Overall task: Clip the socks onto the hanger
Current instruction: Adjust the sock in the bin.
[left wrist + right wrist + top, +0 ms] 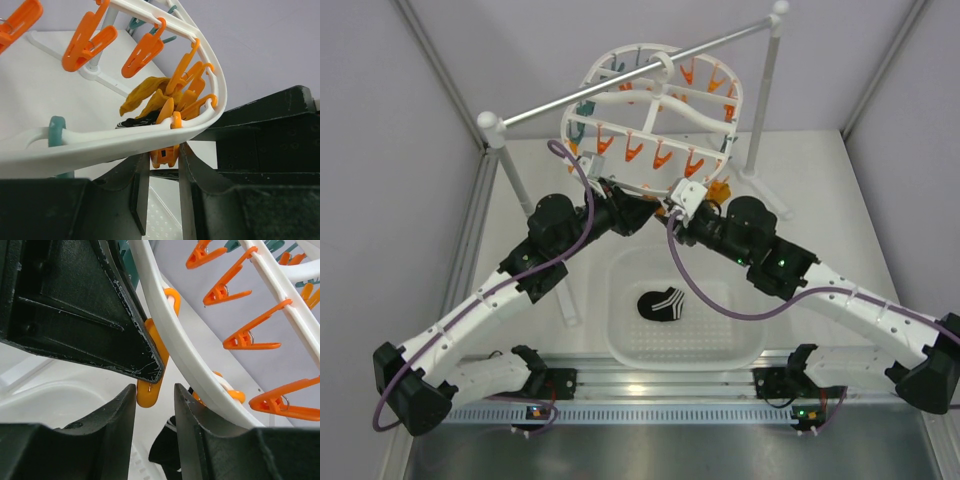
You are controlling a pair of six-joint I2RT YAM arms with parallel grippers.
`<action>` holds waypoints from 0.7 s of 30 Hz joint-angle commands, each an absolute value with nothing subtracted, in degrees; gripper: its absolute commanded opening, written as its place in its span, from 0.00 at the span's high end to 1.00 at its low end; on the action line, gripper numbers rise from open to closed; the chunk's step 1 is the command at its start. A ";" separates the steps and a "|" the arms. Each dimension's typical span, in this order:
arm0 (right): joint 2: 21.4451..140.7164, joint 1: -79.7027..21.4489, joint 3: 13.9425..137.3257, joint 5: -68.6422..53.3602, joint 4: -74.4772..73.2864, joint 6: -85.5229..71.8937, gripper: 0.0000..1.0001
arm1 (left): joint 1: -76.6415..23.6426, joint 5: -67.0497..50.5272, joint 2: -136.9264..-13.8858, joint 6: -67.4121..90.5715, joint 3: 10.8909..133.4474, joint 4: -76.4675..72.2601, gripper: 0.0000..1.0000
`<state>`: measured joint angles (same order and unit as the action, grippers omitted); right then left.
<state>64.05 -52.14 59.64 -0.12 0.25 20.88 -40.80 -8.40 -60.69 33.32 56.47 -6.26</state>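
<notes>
The white oval hanger [736, 100] hangs from a silver rod, with orange and teal clothespins dangling. Both grippers meet at its near rim. My left gripper [655, 211] [164, 160] is shut on an orange clothespin [165, 155] under the rim [100, 142]. My right gripper [673, 205] [155, 392] is open, with that clothespin's tip [148, 392] between its fingers. Mustard socks [145, 92] and a black striped sock [137, 121] hang clipped at the rim. Another black striped sock [662, 303] lies in the basket. A black sock [167, 450] shows below my right fingers.
The white perforated basket [620, 340] sits between the arms on the table. The silver rod [620, 75] rests on two white posts [770, 100] [510, 180] with feet on the table. Grey walls close in on both sides.
</notes>
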 commanded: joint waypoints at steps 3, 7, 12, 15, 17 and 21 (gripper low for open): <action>65.92 -52.47 62.66 0.26 5.45 19.78 0.71 | -40.87 -11.78 -59.94 35.07 57.57 -8.35 1.00; 65.66 -52.47 62.58 0.35 5.89 19.51 0.97 | -40.96 -9.59 -59.24 34.98 57.04 -8.87 1.00; 64.78 -52.47 61.09 0.26 6.33 18.55 1.00 | -40.96 -4.14 -57.13 35.24 54.50 -12.82 0.71; 64.86 -52.47 60.56 0.26 6.24 17.49 1.00 | -40.87 -0.53 -55.99 35.16 53.09 -15.20 0.57; 64.78 -52.56 60.12 0.26 6.24 16.79 1.00 | -40.96 1.84 -56.07 34.81 52.56 -16.34 0.54; 64.86 -52.65 58.98 0.35 6.85 15.65 1.00 | -40.96 2.90 -56.34 34.63 52.38 -17.75 0.48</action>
<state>65.95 -52.29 59.61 0.01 2.72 17.58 -41.04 -0.82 -57.21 34.61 52.80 -10.96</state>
